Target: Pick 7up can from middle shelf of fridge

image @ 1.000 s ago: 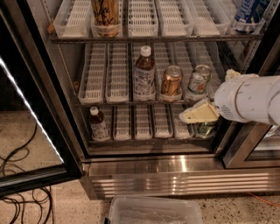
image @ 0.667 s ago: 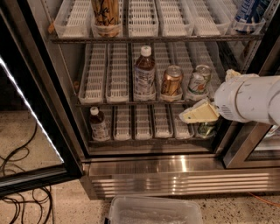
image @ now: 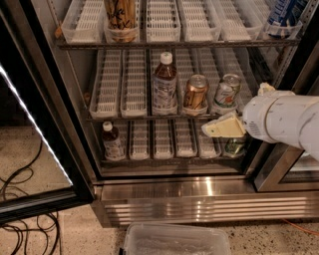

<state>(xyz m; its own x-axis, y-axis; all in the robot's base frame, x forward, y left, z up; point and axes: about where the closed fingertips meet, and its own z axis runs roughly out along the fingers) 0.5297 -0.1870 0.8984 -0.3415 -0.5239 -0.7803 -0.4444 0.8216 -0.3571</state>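
Observation:
The 7up can (image: pixel 227 92), silver-white with a green label, stands upright at the right end of the middle shelf (image: pixel 110 87) of the open fridge (image: pixel 199 199). A copper-orange can (image: pixel 195 93) stands just to its left and a tea bottle (image: pixel 164 84) further left. My gripper (image: pixel 220 128), cream-tipped on a white arm, comes in from the right. It hovers in front of the shelf edge, just below the 7up can and apart from it. It holds nothing that I can see.
A darker green can (image: pixel 233 147) and a small bottle (image: pixel 112 142) stand on the lower shelf. The top shelf holds a tall can (image: pixel 121 17) and a blue pack (image: pixel 283 15). The glass door (image: pixel 30 99) stands open at left. A clear plastic bin (image: pixel 174 239) and cables (image: pixel 20 199) lie on the floor.

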